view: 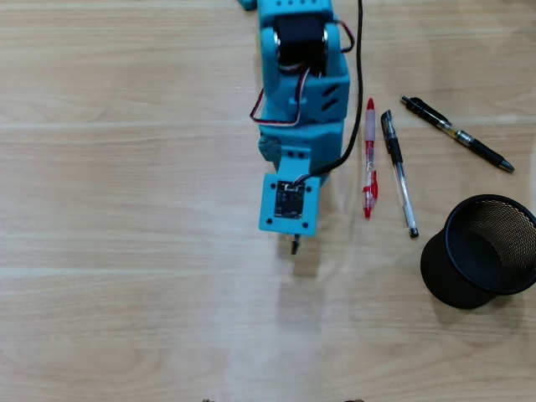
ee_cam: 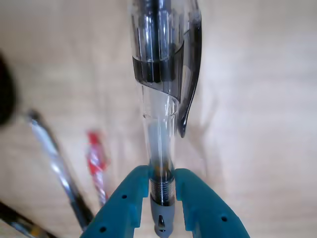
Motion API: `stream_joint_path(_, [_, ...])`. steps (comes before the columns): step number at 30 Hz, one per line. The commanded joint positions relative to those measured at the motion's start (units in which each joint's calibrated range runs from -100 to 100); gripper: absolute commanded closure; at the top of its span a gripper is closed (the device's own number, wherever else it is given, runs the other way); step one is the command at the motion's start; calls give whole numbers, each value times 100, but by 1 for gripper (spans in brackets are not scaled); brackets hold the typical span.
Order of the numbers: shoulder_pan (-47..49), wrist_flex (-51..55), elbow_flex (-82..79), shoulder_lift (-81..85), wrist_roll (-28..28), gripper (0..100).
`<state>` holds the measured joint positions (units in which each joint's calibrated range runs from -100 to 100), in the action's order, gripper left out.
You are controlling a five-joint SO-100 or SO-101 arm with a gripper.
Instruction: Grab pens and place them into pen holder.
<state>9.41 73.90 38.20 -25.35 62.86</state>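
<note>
In the wrist view my teal gripper is shut on a clear-and-black pen, which stands lengthwise above the wooden table with its clip towards the camera. From overhead, the arm's wrist hides the jaws and only the held pen's end pokes out below it. Three more pens lie to the right of the arm: a red one, a clear-and-black one and a mostly black one. The black mesh pen holder stands at the right edge, with no pens visible inside it.
The teal arm reaches down from the top centre with a black cable beside it. In the wrist view the lying red pen and clear pen appear blurred at the lower left. Bare wood spreads left and below.
</note>
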Motion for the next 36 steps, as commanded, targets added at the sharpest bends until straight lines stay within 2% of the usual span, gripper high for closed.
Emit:
stream_joint_path(1, [438, -1619, 1101, 844, -154, 98])
stream_joint_path(7, [1526, -3879, 1354, 633, -159, 98])
stream_joint_path(13, [2325, -5082, 693, -229, -118, 98])
stream_joint_path(24, [2422, -5246, 32, -939, -212, 97])
stream_joint_path(30, [2333, -5246, 41, -855, -881, 80])
stream_joint_path(36, [2220, -5151, 204, -297, -1147, 80])
